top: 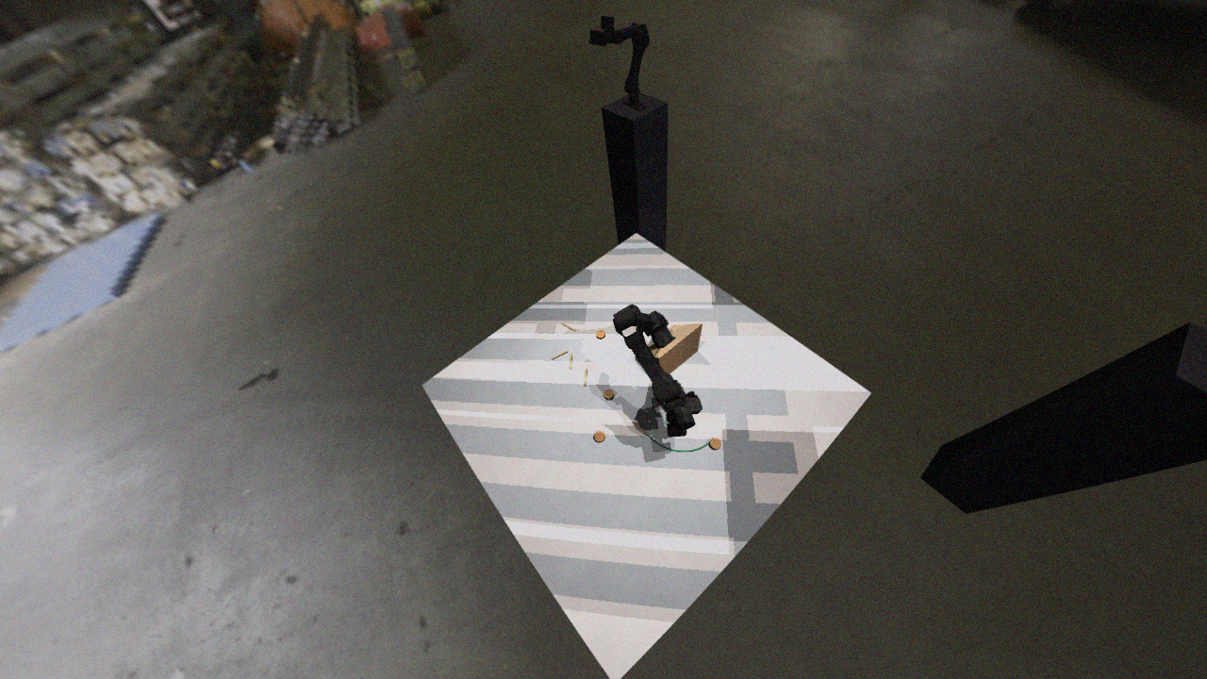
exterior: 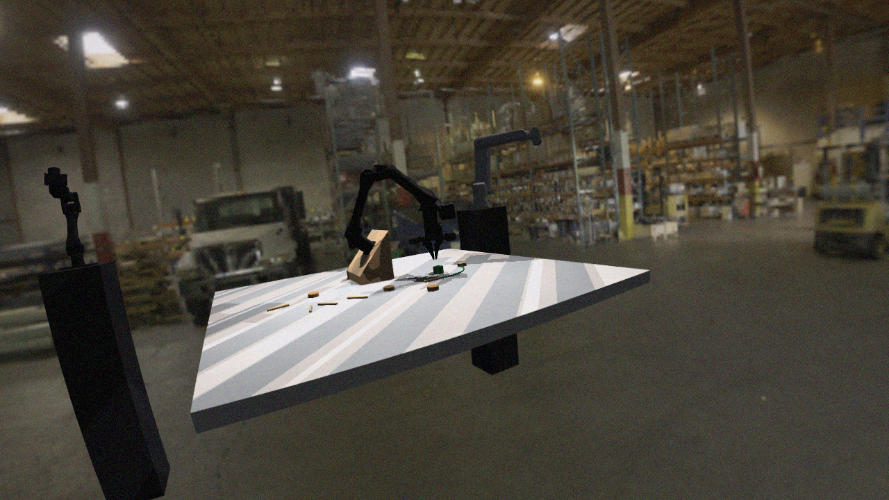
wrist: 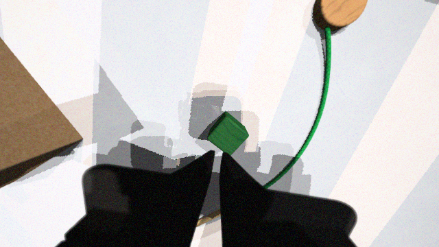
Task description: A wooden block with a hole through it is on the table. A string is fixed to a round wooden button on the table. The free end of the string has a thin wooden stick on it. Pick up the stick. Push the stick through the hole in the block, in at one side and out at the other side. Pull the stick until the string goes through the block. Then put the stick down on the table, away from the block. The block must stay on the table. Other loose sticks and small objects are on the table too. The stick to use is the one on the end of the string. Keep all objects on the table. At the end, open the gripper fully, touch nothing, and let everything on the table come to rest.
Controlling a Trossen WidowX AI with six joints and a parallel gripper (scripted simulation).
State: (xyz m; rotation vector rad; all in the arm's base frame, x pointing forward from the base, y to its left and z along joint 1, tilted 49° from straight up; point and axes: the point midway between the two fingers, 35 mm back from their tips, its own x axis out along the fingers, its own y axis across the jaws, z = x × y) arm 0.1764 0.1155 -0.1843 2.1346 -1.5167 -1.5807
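Observation:
My gripper [exterior: 435, 257] [wrist: 217, 156] points down and is shut, with nothing seen between its tips. It hangs above the table, close over a green cube [exterior: 438, 269] [wrist: 228, 135]. The wooden stick [wrist: 209, 218] on the string's end lies on the table, partly seen between and behind the fingers in the wrist view. The green string [top: 684, 451] [wrist: 322, 103] curves from it to a round wooden button [top: 715, 443] [exterior: 462, 264] [wrist: 344, 12]. The wooden block [top: 685, 347] [exterior: 380, 264] [wrist: 27, 113] stands beside the arm's base; its hole cannot be made out.
Three other buttons [top: 600, 335] [top: 608, 394] [top: 599, 436] stand on the table [top: 624, 582] [exterior: 385, 348]. Several loose sticks [top: 559, 356] [top: 586, 377] [exterior: 356, 297] lie beyond them from my gripper. Other arms [top: 638, 63] [exterior: 73, 230] [exterior: 504, 137] stand on dark pillars off the table.

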